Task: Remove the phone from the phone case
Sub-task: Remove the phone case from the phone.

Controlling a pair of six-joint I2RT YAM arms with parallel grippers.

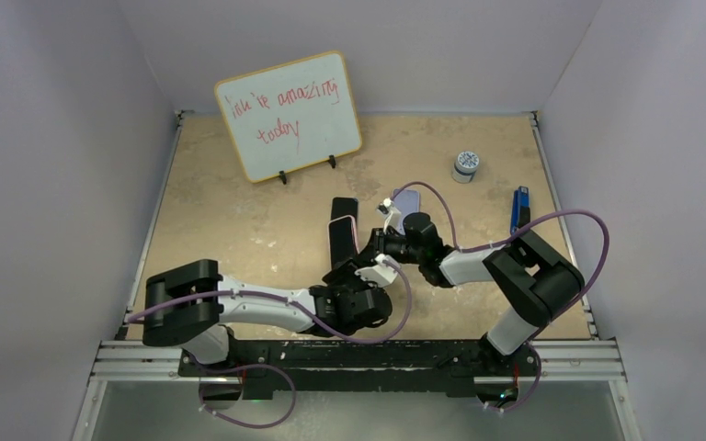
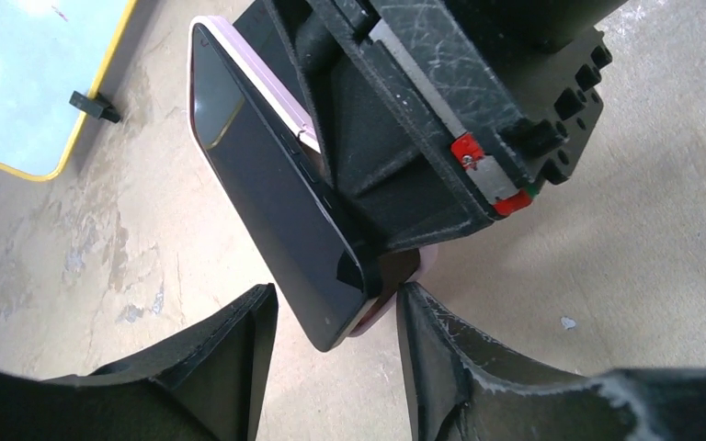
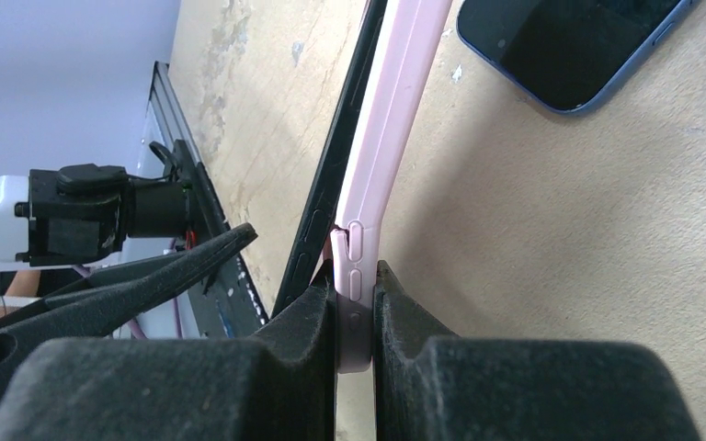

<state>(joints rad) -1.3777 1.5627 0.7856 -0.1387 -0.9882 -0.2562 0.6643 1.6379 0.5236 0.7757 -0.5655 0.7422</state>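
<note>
A: Starting with the biggest. Logged a beige, mottled worktop across the overhead view. Spotted a yellow-framed whiteboard propped at upper centre-left, red handwriting on it.

B: Noted. And the arms?

A: Found the left end effector at centre of the overhead view, fingers apart, straddling the lower end of the black phone. Cannot tell whether either finger touches it. Found the right end effector just to the right, clamped on the pink phone case.

B: Clamped where?

A: On the case's side wall, at the button bumps, pads pressed against either face of the pink strip.

B: Where exactly are the phone and case?

A: Held together, tilted, at centre of the overhead view between both end effectors. Seeing the phone's side edge out of the case along most of its length. Seeing the case wall bent off the phone's edge near the right pads.

B: Smaller bits?

A: Marked a second phone, dark blue, flat on the worktop just above the right end effector in the overhead view. Marked a blue stick at right. Marked a small round tin at upper right, well apart from the arms.
</note>
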